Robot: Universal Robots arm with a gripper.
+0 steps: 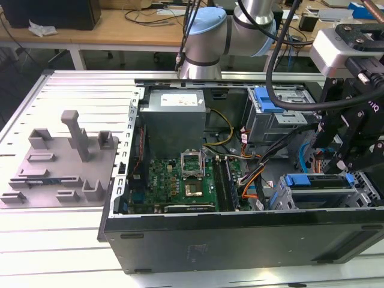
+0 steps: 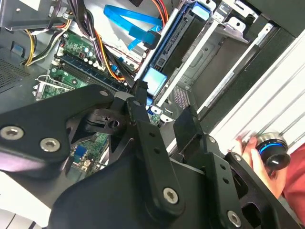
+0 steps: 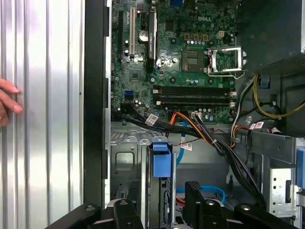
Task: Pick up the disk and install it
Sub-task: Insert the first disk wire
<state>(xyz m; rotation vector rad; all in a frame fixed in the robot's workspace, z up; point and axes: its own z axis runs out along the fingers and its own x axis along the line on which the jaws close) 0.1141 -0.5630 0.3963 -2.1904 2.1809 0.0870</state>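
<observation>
On a ribbed silver metal tabletop (image 1: 60, 246), in the exterior view, a black open-sided computer case (image 1: 240, 237) lies flat. Inside it are a green circuit board (image 1: 180, 180) and a grey metal power supply box (image 1: 174, 117). Beside the case, towards the exterior view's left, a grey moulded plastic fixture plate (image 1: 57, 165) with upright posts rests on the tabletop. At the exterior view's right, a silver and pale blue robot arm (image 1: 240, 24) reaches over the case. Its black claw (image 1: 339, 165) hangs just above a grey metal drive cage (image 1: 363, 192) in the case's near corner. The disk (image 1: 318, 181), a flat silver hard drive in a bright blue plastic rail frame, sits in that cage below the claw.

In the second wrist view, the claw (image 2: 162, 102) is released. Its two black fingers (image 2: 138, 109) stand apart and grip nothing. Beyond them the disk (image 2: 171, 45) lies in its cage slot. Outside the case, a person's hand (image 2: 248, 150) touches a round black knob with a blue ring (image 2: 272, 151), next to a red sleeve (image 2: 295, 171).

In the first wrist view, the claw (image 3: 159, 195) straddles the disk (image 3: 161, 162), which is seen edge-on in its slot, with one finger on either side. Black and orange cables (image 3: 190, 129) run between the cage and the circuit board (image 3: 181, 47). The fingertips of a person's hand (image 3: 7, 102) rest on the tabletop (image 3: 47, 143) outside the case wall.
</observation>
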